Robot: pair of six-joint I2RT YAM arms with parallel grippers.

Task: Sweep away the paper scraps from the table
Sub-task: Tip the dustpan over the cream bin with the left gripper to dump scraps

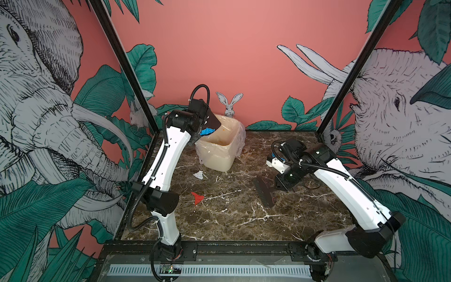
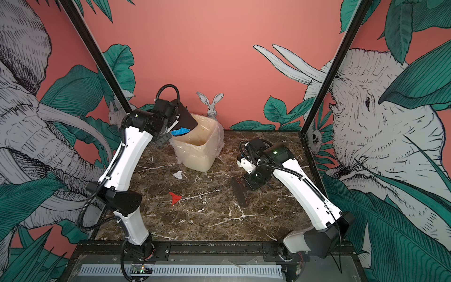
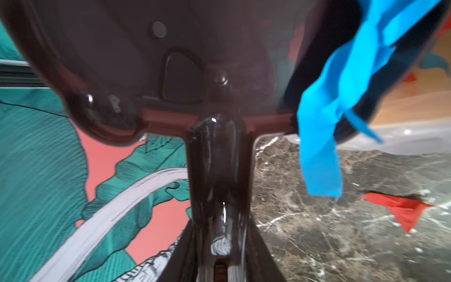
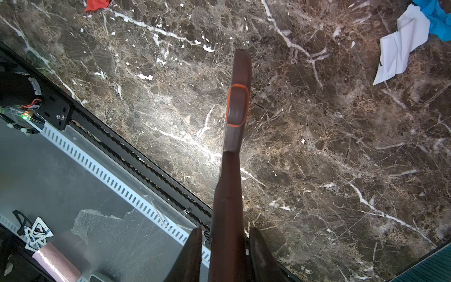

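At the far edge of the worktop [image 1: 244, 219], left of its middle, the left tool [image 1: 194, 138] is clenched on the handle of a black dustpan [image 1: 212, 121] tipped over the lined bin [image 1: 219, 156]. A blue scrap [image 1: 207, 131] hangs from the pan's lip above the bin's rim. A white scrap [image 1: 198, 174] lies just beside the bin's near side, and a red scrap [image 1: 197, 197] lies nearer the front edge. Right of the middle, the right tool [image 1: 280, 186] grips a dark brush [image 1: 264, 193] by its handle; whether the bristles touch the worktop cannot be told.
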